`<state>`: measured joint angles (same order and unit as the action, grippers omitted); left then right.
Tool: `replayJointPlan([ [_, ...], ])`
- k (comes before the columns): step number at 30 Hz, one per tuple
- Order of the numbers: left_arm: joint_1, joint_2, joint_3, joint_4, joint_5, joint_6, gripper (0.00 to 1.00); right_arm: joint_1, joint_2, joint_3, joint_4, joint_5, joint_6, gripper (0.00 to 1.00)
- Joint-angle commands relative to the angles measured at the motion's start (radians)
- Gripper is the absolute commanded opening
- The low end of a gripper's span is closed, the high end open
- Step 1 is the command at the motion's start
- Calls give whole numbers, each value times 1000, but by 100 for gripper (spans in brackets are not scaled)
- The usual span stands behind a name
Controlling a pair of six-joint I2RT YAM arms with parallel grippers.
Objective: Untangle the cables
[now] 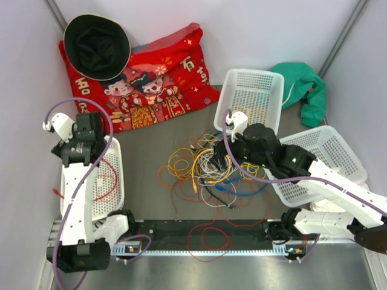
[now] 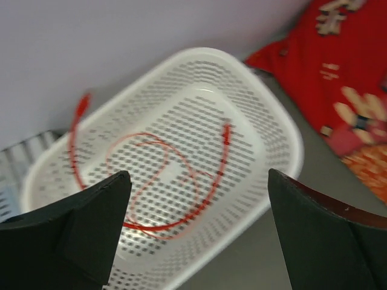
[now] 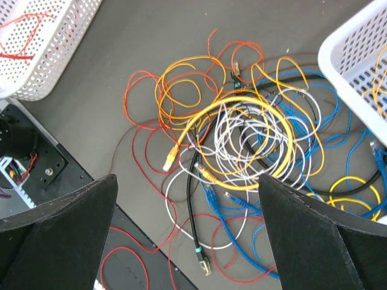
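Left arm's jaws are spread wide with nothing between them, hanging over the white basket (image 2: 284,130) at the left edge of the desk. Right arm's jaws are just as wide and also holding nothing. They sit above the cable pile (image 3: 242,145) without touching any of it, as far as I can tell.

Progress-wise, I'd call this early days. One thin red cable (image 2: 208,196) is loosely coiled in that left basket, one end draped over its rim. A few yellow strands (image 1: 254,112) sit in the second basket (image 1: 233,81) toward the far edge, right of centre. That's about all that looks sorted.

The bulk of the cables is one knot in the middle of the desk. A thick yellow one (image 3: 275,115) loops over the white wires (image 3: 242,136), with orange loops (image 3: 145,90) on the left-edge side. Blue ones (image 3: 233,226) and a black one (image 3: 192,217) trail toward the near edge, and dark red strands (image 3: 154,163) thread underneath. One more red loop (image 1: 208,238) spills over the near edge by the arm bases.

Most of the job is left, I reckon. My guess is the fat yellow one on top is the easiest next pull.
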<state>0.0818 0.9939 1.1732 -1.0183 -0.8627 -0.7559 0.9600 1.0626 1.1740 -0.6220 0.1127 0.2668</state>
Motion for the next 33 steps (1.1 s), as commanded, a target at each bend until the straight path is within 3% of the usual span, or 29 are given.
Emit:
replayJointPlan([
  [1,-4,11,92,122,497,38,98,0,-10,-33,41,15,29,99],
  [4,-57,-11,-36,286,756,17,97,0,3,-53,47,18,41,99],
  [5,-142,-27,-75,335,824,0,95,0,8,-57,47,21,45,99],
  [10,-541,53,-214,461,761,20,95,0,4,-85,42,47,60,99],
  [13,-664,142,-247,472,749,15,95,-1,-6,-102,31,65,64,99],
  [23,-824,311,-317,595,723,-23,99,0,-46,-174,24,96,106,99],
  [28,-928,471,-219,672,691,-20,99,0,-75,-186,13,130,123,99],
  [33,-964,615,-144,713,649,-16,99,-1,-113,-189,-18,151,129,99],
])
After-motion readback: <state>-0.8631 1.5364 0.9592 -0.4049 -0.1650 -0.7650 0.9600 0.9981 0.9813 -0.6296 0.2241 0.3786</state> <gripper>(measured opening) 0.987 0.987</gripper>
